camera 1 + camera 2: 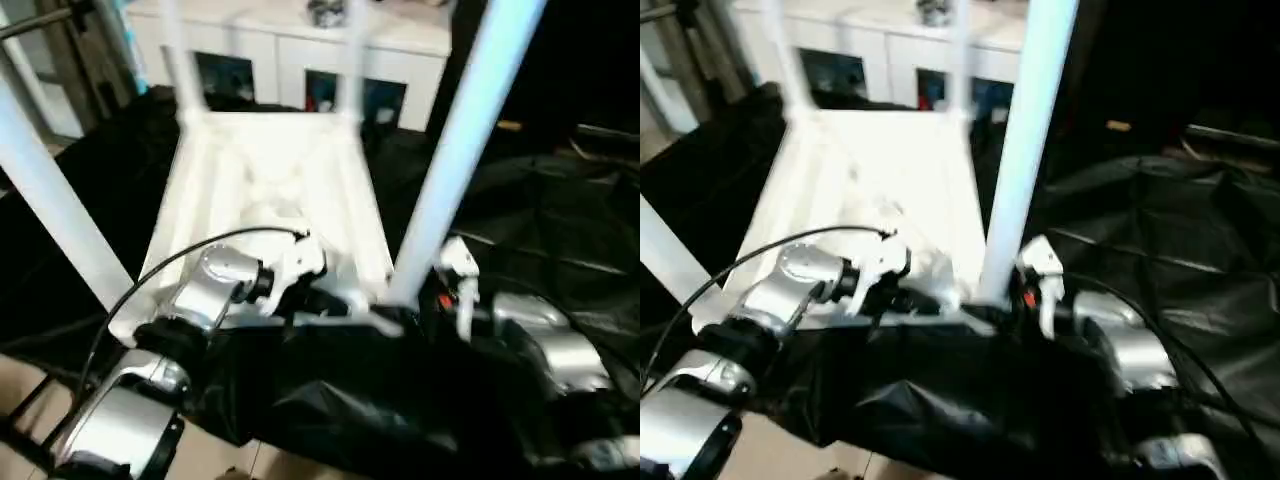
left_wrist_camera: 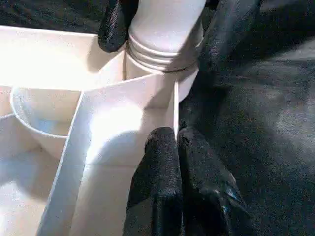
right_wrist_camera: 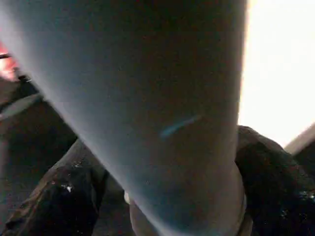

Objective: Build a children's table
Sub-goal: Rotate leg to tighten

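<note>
The children's table lies upside down on black cloth, its ribbed underside [image 1: 270, 190] facing up. Its white legs stand up from the corners: the near right leg [image 1: 470, 130], the near left leg [image 1: 50, 200] and two far legs [image 1: 180, 60]. The near right leg's ridged end [image 2: 165, 54] sits in its round corner socket [image 2: 162, 91]. My right gripper [image 3: 167, 187] is open, one black finger [image 2: 115, 24] on each side of that leg's base. My left gripper [image 2: 177, 142] is shut on the thin rim wall, one finger on each side of it, just beside the same socket.
A white cabinet with glass doors [image 1: 290, 50] stands behind the table. Rumpled black cloth [image 1: 540, 200] covers the ground to the right and in front. Pale floor [image 1: 20, 390] shows at the near left. A black cable [image 1: 150, 270] loops over my left forearm.
</note>
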Controlling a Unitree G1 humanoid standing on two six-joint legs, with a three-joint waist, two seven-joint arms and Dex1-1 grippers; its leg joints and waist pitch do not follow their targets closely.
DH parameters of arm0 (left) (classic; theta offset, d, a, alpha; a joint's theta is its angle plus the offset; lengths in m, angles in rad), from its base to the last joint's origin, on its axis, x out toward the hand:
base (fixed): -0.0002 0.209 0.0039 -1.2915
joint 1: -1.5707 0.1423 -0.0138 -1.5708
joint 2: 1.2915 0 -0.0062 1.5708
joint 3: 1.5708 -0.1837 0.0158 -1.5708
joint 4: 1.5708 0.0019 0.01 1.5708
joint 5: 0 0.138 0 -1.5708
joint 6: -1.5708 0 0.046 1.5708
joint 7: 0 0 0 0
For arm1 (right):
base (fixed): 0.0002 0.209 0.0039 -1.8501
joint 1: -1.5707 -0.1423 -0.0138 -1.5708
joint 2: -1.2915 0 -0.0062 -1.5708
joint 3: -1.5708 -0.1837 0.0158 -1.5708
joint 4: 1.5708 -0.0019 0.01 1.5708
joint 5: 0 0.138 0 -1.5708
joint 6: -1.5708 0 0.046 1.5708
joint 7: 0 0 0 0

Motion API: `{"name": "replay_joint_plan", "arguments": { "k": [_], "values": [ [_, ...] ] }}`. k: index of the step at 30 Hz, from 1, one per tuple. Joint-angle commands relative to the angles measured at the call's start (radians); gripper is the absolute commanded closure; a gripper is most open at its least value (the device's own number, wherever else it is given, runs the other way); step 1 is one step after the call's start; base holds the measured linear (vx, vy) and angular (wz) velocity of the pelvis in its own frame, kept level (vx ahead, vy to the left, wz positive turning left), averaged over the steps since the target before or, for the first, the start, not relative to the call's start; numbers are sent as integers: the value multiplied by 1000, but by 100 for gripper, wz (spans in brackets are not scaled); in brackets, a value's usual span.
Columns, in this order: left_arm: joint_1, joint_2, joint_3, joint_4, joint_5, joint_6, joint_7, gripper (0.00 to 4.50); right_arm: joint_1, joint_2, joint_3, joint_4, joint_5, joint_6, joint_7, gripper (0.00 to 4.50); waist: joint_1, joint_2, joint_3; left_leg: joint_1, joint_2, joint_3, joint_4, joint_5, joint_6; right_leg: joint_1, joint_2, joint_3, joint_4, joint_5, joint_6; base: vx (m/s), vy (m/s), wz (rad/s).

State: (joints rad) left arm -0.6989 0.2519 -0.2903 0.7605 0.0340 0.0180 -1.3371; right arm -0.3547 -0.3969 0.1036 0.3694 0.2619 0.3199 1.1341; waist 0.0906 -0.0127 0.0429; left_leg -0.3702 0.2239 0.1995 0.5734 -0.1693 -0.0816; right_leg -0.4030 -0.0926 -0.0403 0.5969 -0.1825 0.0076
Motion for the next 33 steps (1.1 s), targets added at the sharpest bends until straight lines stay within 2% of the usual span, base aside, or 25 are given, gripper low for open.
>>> {"name": "replay_joint_plan", "arguments": {
  "k": [1,2,4,7,10,13,16,17,18,20,23,25,28,29,31,33],
  "values": [
    [-11,-14,-8,-36,-12,-16,-5,450,10,9,45,-37,28,31,58,75,-2,1,-62,20,10,2,-58,-213,54,46,-32,23,-56,-82,-268,0,0,0],
    [-11,-10,-9,-35,-14,-16,-13,450,12,7,45,-42,32,42,64,90,-3,2,-62,18,10,2,-59,-216,48,48,-32,23,-56,-91,-264,0,0,0],
    [-12,-6,-11,-35,-19,-16,-24,450,15,5,47,-49,40,58,68,90,-2,1,-62,18,9,1,-59,-215,43,48,-33,23,-56,-95,-260,0,0,0],
    [-12,-5,-12,-36,-21,-16,-31,450,16,7,47,-53,40,69,70,123,-2,3,-63,18,9,1,-58,-205,40,47,-33,22,-54,-80,-261,0,0,0],
    [-12,-6,-11,-35,-19,-16,-27,450,15,12,46,-50,39,68,67,144,-1,2,-65,18,8,1,-56,-189,44,49,-32,22,-52,-54,-265,0,0,0],
    [-14,-13,-6,-29,-15,-15,-4,450,11,25,37,-36,33,52,36,158,-2,2,-64,17,8,1,-57,-198,41,49,-33,21,-53,-69,-263,0,0,0],
    [-21,-25,5,-15,-11,-13,36,450,2,46,21,-10,16,45,-25,171,-4,2,-60,18,7,0,-60,-232,27,46,-34,22,-60,-128,-251,0,0,0],
    [-40,-53,28,18,-1,-8,130,450,-32,99,-5,77,-49,4,-210,174,-8,2,-58,19,7,0,-62,-252,15,41,-35,23,-64,-165,-241,0,0,0],
    [-42,-56,30,21,0,-7,142,450,-37,106,-8,89,-57,0,-235,177,-14,2,-57,21,3,-2,-63,-275,-4,38,-37,23,-68,-217,-230,0,0,0],
    [-53,-77,38,39,11,0,202,450,-66,146,-33,155,-87,-17,-364,181,-26,-1,-56,17,0,-7,-67,-293,-22,41,-37,22,-73,-292,-200,0,0,0],
    [-60,-98,40,52,20,10,249,450,-91,182,-58,204,-95,-19,-464,181,-41,0,-56,16,-1,-10,-67,-306,-14,39,-35,22,-83,-327,-178,0,0,0],
    [-68,-130,41,69,32,24,313,450,-113,223,-73,243,-111,-20,-571,181,-48,1,-56,17,0,-8,-66,-306,-13,35,-34,23,-81,-305,-187,0,0,0],
    [-71,-150,41,75,37,37,351,450,-124,245,-77,261,-114,-10,-611,181,-53,2,-57,17,-1,-7,-65,-297,-8,36,-31,24,-79,-275,-196,0,0,0],
    [-73,-175,37,80,41,45,388,450,-136,275,-77,283,-126,-24,-642,125,-53,5,-58,16,-1,-7,-65,-289,-6,37,-31,23,-78,-263,-200,0,0,0],
    [-72,-186,33,79,41,48,396,450,-139,288,-71,286,-131,-37,-642,125,-53,4,-58,16,-1,-7,-65,-289,-4,37,-31,22,-79,-253,-201,0,0,0],
    [-69,-191,26,76,43,35,374,450,-147,298,-67,289,-119,-56,-612,95,-54,5,-60,14,-1,-7,-65,-285,-1,39,-31,23,-77,-238,-202,0,0,0]
  ]
}}
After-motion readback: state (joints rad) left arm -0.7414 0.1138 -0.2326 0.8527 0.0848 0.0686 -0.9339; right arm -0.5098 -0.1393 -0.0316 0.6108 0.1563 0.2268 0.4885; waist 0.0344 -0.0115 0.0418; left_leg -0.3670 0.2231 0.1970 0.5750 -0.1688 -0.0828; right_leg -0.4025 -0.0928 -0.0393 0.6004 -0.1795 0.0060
